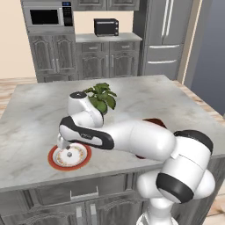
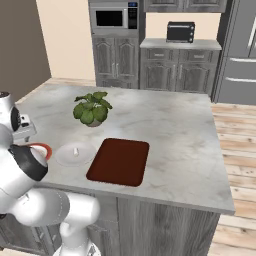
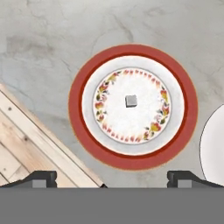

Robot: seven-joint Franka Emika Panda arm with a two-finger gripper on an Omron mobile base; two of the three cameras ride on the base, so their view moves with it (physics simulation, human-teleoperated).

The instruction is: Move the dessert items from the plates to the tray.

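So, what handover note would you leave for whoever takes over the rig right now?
Gripper: open, empty, hovering over the red-rimmed plate.
One small white morsel sits at that plate's centre.
White plate lies between the red-rimmed plate and the tray, with the other morsel on it.
Done: nothing; the tray holds no dessert.
Left: move both morsels to the tray.

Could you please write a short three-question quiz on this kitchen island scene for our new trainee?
1. True or false: the tool is shut on a dessert.
2. What lies at the centre of the red-rimmed plate: A) a small whitish dessert piece, B) a fork, C) nothing?
3. In the right base view, which plate lies directly beside the dark red tray?

Key
1. False; its fingers stand wide apart above the plate, holding nothing.
2. A.
3. The white plate, which carries a small white piece.
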